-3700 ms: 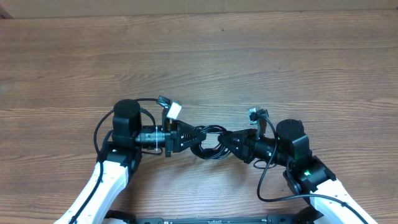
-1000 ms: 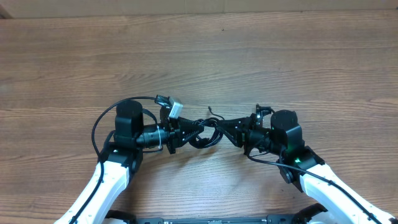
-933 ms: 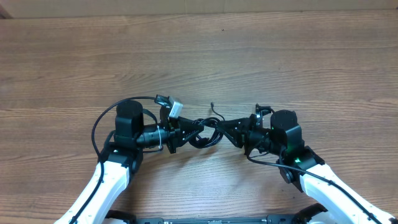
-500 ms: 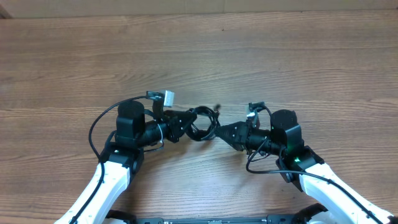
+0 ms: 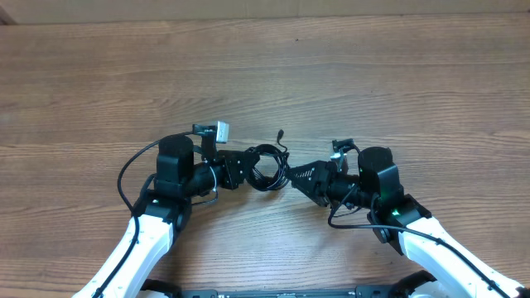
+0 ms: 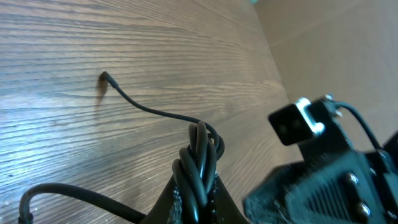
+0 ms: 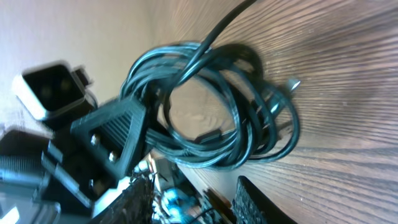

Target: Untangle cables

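Cable coil (image 5: 267,165) is held above the wooden table (image 5: 373,83) between both arms, its left side clamped in the left gripper (image 5: 240,168). The right gripper (image 5: 293,174) sits beside it, jaws apart; best to catch the loose end (image 5: 281,133) and draw it out slowly.

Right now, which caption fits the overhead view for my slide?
Left gripper grips a coiled black cable over a wooden table; open right gripper faces it.
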